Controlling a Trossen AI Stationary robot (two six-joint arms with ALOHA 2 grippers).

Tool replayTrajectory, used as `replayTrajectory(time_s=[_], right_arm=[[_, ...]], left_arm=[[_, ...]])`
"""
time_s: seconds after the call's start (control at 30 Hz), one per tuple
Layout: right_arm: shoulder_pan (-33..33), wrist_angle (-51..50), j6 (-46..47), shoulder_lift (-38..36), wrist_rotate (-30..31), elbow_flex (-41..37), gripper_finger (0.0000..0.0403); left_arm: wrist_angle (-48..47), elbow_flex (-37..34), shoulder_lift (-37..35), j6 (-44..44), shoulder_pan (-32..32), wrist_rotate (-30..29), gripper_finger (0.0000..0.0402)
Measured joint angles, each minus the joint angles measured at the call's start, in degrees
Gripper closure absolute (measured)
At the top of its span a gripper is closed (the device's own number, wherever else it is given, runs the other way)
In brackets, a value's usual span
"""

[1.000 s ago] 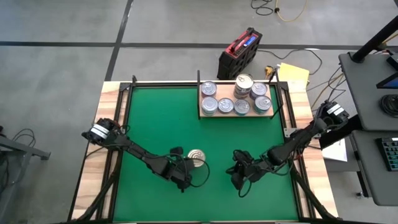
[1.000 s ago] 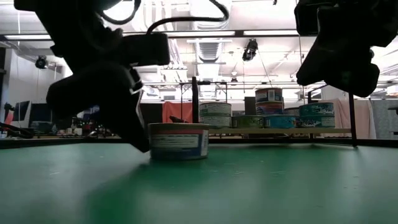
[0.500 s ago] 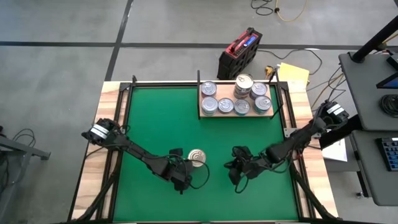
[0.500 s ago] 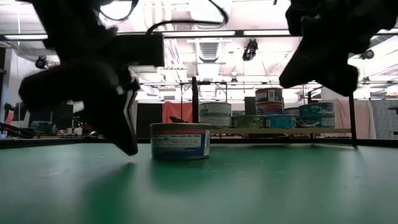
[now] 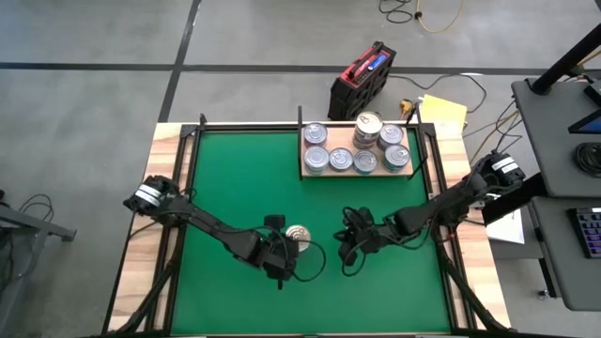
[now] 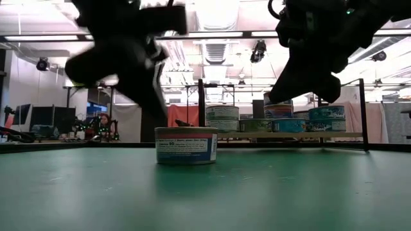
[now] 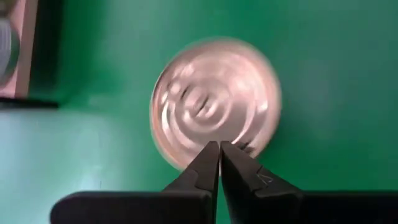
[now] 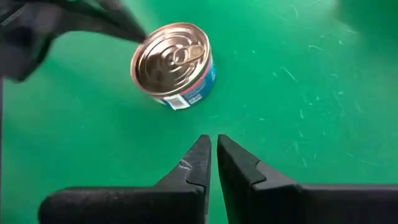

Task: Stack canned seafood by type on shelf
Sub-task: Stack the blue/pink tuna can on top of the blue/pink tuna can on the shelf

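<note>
**Canned seafood: one tin left out, both tools closing in**

Canned seafood fills the pale wooden shelf [image 5: 358, 172] at the far edge of the green mat [image 5: 225, 188]: several silvery-lidded tins [image 5: 340, 159], one stacked on another. One short round tin with a silvery lid and bluish label [image 5: 298, 235] stands alone on the desk, upright, well apart from the shelf.

We see the left tool [image 5: 282, 266] now lifted off the mat beside the tin and hanging just above its lid, fingers pressed together, holding nothing. The right tool [image 5: 350, 249] has slid nearer the tin, also pressed together and empty.

We judge the tin is not yet grasped; either tool must spread first.
</note>
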Motion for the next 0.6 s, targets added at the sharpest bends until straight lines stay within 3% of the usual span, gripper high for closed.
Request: replayTrajectory(time_s=[0.2, 0.6], right_arm=[[0.0, 0.1, -0.9, 0.0, 0.0, 0.0, 0.0348], [-1.3, 6.2, 1.3, 2.4, -0.6, 0.0, 0.0223]], left_arm=[[0.6, -4.1, -0.2, -2.7, 0.2, -0.7, 0.0401], [1.1, -4.6, -0.2, -4.8, 0.2, -1.6, 0.0401]])
